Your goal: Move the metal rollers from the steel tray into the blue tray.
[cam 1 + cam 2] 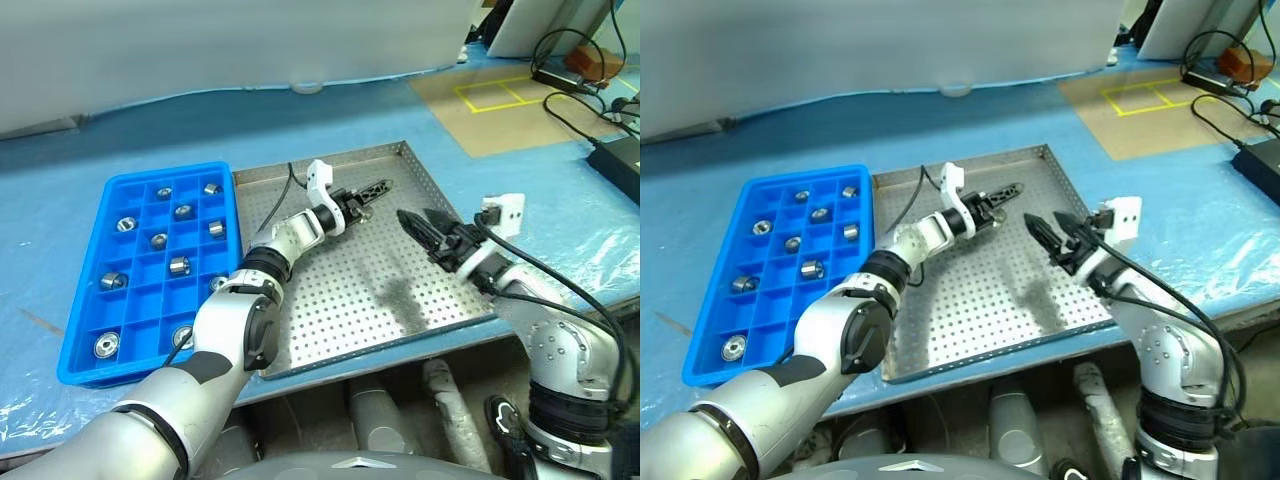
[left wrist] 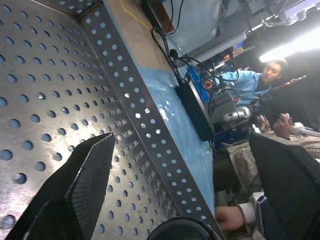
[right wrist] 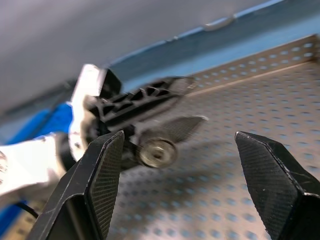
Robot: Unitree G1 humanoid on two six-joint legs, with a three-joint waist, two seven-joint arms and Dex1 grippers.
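Observation:
Several metal rollers [image 1: 179, 265], small shiny rings, lie one to a compartment in the blue tray [image 1: 82, 300] at the left. The steel tray [image 1: 340, 300] lies right beside it, its perforated floor bare where I look. My left gripper [image 1: 378, 190] hovers over the steel tray's far half, open wide, with nothing between its fingertips [image 2: 95, 165]. My right gripper [image 1: 415, 222] hangs over the tray's right side, pointing at the left one, open and holding nothing. In the right wrist view the left gripper [image 3: 192, 102] sits just beyond my own fingers [image 3: 100, 175].
Black cables and a black power box [image 1: 620, 150] lie at the table's right edge, behind a brown mat with a yellow taped square [image 1: 495, 95]. A person [image 2: 270, 75] sits past the tray's right rim, one hand [image 2: 230, 217] low.

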